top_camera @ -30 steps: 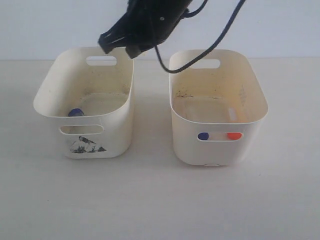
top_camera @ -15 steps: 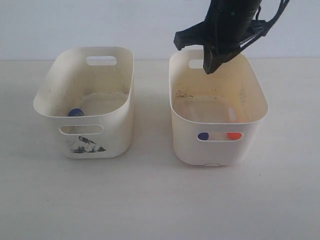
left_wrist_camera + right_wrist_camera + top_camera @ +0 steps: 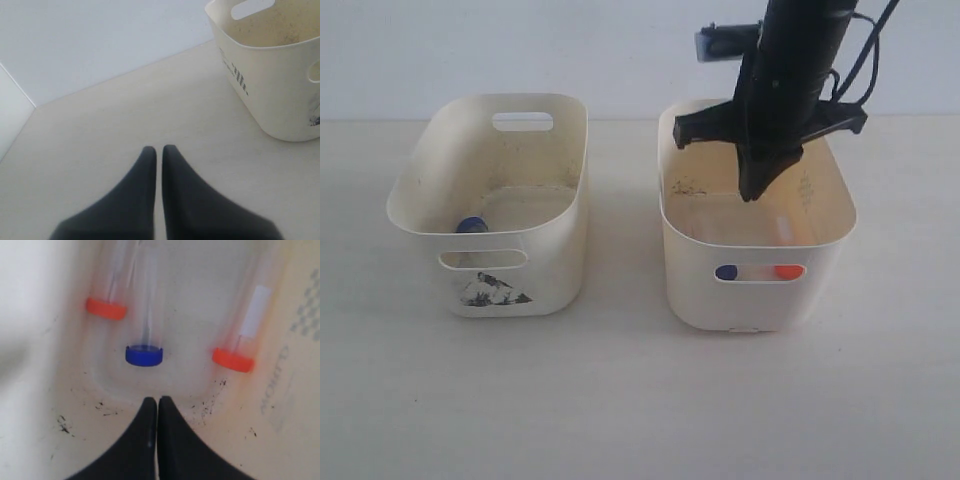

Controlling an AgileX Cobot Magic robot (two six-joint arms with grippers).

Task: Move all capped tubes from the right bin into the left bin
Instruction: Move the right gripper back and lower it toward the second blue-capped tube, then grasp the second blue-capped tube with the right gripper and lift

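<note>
The right bin (image 3: 760, 305), plain-fronted, holds capped tubes. Through its front slot I see a blue cap (image 3: 726, 272) and an orange-red cap (image 3: 788, 271). In the right wrist view a blue-capped tube (image 3: 144, 355) lies between two orange-red caps (image 3: 232, 360) (image 3: 105, 308); I cannot tell whether one is a reflection. My right gripper (image 3: 750, 195) (image 3: 158, 400) hangs shut and empty inside this bin, just short of the blue cap. The left bin (image 3: 550, 280) (image 3: 270, 90), marked black in front, holds one blue-capped tube (image 3: 471, 225). My left gripper (image 3: 159, 148) is shut over bare table beside it.
The two bins stand side by side on a pale table (image 3: 620, 400) with a gap between them. A white wall (image 3: 420, 50) runs behind. Black cables (image 3: 865, 45) trail from the right arm above the right bin.
The right arm has swung from above the left bin's back rim over to the right bin and dropped into it, jaws still together. The tubes and bins have not moved.
</note>
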